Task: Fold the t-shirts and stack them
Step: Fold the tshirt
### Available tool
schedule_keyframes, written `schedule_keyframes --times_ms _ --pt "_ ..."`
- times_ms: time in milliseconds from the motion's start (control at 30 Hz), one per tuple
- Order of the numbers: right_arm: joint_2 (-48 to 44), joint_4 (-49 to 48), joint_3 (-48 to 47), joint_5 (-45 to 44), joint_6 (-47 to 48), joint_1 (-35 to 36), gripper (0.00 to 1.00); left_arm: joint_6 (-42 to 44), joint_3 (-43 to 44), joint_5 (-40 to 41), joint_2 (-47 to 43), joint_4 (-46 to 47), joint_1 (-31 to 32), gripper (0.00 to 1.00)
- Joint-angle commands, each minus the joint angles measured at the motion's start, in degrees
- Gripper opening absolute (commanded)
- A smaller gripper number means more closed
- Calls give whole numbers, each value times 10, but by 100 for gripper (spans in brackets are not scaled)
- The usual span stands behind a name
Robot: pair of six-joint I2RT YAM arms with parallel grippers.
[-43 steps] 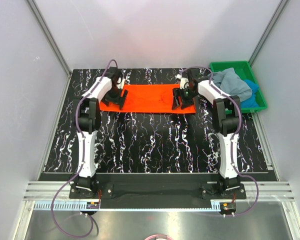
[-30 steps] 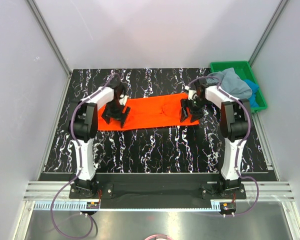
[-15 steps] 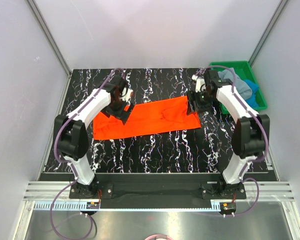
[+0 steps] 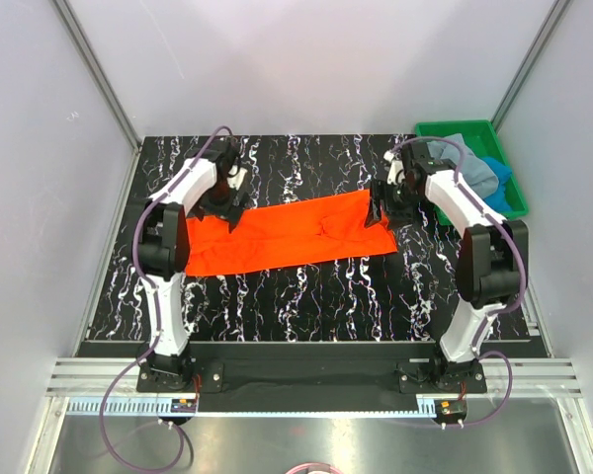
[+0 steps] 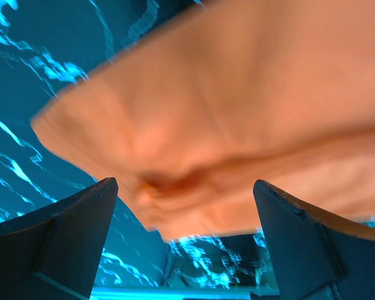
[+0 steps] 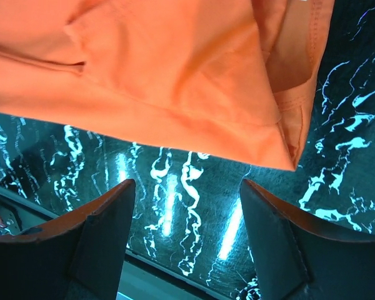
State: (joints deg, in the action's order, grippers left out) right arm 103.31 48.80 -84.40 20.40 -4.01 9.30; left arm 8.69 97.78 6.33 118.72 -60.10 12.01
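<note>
Now let go: orange shirt (image 4: 287,235) lies as a long strip mid-table
Left gripper (image 4: 222,205) and right gripper (image 4: 380,210) dragged it nearer, then spread wide at its ends; crosswise fold likely next

Found the orange t-shirt (image 5: 237,112) heavily blurred in the left wrist view and cut off at the top and right edges; could not read seams or hems there. Found the same cloth cut by the top and left edges in the right wrist view. From above, noted its far corners covered by the left tool (image 4: 222,207) and right tool (image 4: 381,210) (jaw gap too small to judge from that view). Noted the grey-blue t-shirt (image 4: 469,163) partly masked by the right arm, the bright blue t-shirt (image 4: 501,180) mostly buried beneath it, and the floor of the green tray (image 4: 455,124) unseen.
</note>
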Motion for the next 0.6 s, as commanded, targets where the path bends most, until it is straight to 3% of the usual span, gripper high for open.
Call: schedule_keyframes --times_ms 0,567 --pt "28 -19 -7 -14 -13 -3 75 15 75 36 26 9 -20 97" --pt "111 -11 -14 -58 -10 -13 73 26 145 85 136 -10 -66 94"
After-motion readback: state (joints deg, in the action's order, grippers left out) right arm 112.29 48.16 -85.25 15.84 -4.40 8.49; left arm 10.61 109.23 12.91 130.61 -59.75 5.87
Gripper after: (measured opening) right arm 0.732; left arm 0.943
